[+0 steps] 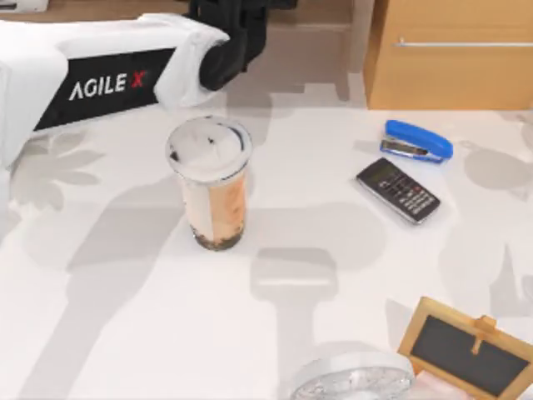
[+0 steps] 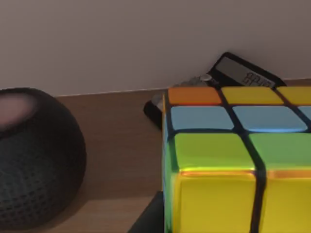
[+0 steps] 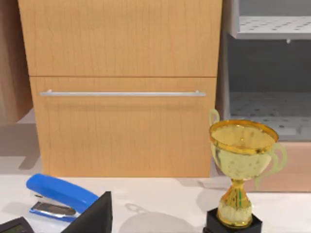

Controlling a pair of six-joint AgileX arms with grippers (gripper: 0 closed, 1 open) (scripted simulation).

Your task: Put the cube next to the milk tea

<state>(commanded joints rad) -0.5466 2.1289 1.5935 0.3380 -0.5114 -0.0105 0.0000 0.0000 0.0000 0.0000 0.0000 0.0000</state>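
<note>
pale surface (image 1: 125,333) with leafy shadows and wooden drawers (image 1: 450,58) at the back, that's where i'm working from. milk tea (image 1: 211,185) stands upright left of centre, with bare room all round it, so there's plenty of landing space beside it. my left arm (image 1: 100,75) reaches over the far left edge, and in its wrist view the cube (image 2: 233,160) sits right up against the camera above a wooden ledge, which reads to me like it's being carried, but i honestly can't tell how the jaws stand on either arm. near it on that ledge are a dark round speaker (image 2: 34,160) and a black calculator (image 2: 243,73). on the right: blue stapler (image 1: 416,142), a phone-like handset (image 1: 398,190), a little chalkboard (image 1: 466,348) and a round white thing (image 1: 354,379) at the near edge, all well apart from the cup. gold trophy (image 3: 240,170) shows in the right wrist view. nothing really blocks the drop, i'd guess.
</note>
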